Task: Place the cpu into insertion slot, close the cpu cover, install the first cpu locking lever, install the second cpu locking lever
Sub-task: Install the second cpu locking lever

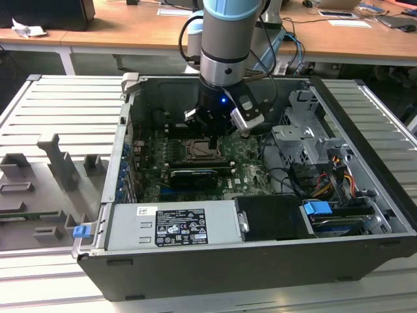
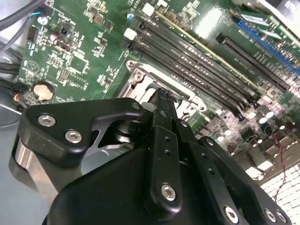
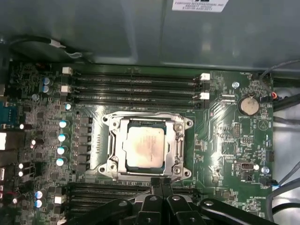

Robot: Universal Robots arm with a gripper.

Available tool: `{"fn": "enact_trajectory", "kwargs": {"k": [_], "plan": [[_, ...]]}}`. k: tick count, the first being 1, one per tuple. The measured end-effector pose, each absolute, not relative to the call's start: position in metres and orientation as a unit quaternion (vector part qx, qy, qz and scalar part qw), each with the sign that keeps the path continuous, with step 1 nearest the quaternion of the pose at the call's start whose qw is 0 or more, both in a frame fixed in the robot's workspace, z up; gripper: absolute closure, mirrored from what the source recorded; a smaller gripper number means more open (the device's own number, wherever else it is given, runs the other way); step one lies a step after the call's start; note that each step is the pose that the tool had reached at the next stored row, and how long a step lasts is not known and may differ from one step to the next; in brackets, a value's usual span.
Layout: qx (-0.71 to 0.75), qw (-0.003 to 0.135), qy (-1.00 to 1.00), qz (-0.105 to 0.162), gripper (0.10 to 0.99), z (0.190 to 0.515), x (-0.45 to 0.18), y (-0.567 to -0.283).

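The cpu (image 3: 144, 143), a pale metal square, lies flat in the insertion slot (image 3: 108, 165) on the green board. The silvery cpu cover (image 3: 117, 140) is folded down around it, so the chip shows through the cut-out. My gripper (image 3: 161, 182) is shut, with its two black fingers pressed together just beside one edge of the socket. In the second wrist view the closed fingertips (image 2: 160, 96) sit at the metal rim of the insertion slot (image 2: 140, 77). In the exterior view my gripper (image 1: 212, 141) hangs low inside the open computer case, directly over the socket (image 1: 199, 151).
Long black memory slots (image 3: 136, 86) run along both sides of the socket. A coin battery (image 3: 247, 105) sits nearby. In the case are a black card (image 1: 192, 176), a power supply (image 1: 172, 225), a drive cage (image 1: 306, 140) and cables (image 1: 326, 179). A grey fixture (image 1: 52, 169) stands outside.
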State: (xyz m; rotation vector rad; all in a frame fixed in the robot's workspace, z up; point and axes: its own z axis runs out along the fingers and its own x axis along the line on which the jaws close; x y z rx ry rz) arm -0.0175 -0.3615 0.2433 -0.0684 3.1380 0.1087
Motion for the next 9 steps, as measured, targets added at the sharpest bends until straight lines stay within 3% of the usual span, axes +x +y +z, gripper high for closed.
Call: {"fn": "enact_trajectory", "kwargs": {"k": [9], "plan": [[-0.023, 0.000, 0.999, 0.036, 0.980, 0.243, -0.026, -0.373]]}}
